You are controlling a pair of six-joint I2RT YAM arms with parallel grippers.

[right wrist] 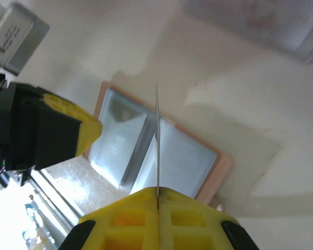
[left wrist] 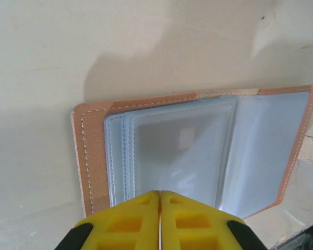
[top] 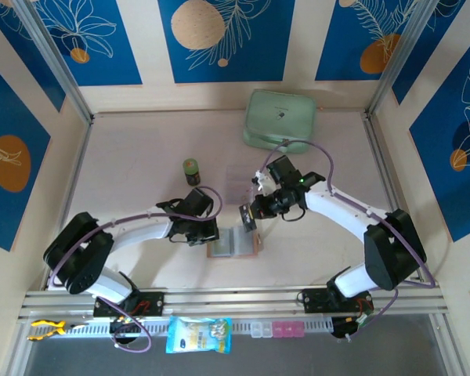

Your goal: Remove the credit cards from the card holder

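Observation:
The tan card holder (top: 233,246) lies open on the table, its grey pockets (left wrist: 172,151) facing up. My left gripper (top: 213,233) is at the holder's left edge; in the left wrist view it (left wrist: 160,194) is shut, tips over the pocket lining, nothing visible between them. My right gripper (top: 254,213) hovers just above the holder's far right side, shut on one of the credit cards (top: 248,218). In the right wrist view that card (right wrist: 157,130) shows edge-on as a thin pale line rising from the gripper (right wrist: 158,194), with the holder (right wrist: 188,161) below it.
A clear plastic tray (right wrist: 261,21) sits just beyond the holder. A mint-green case (top: 280,117) lies at the back, and a small dark jar with a green lid (top: 191,171) stands behind the left arm. A blue packet (top: 198,334) rests on the front rail.

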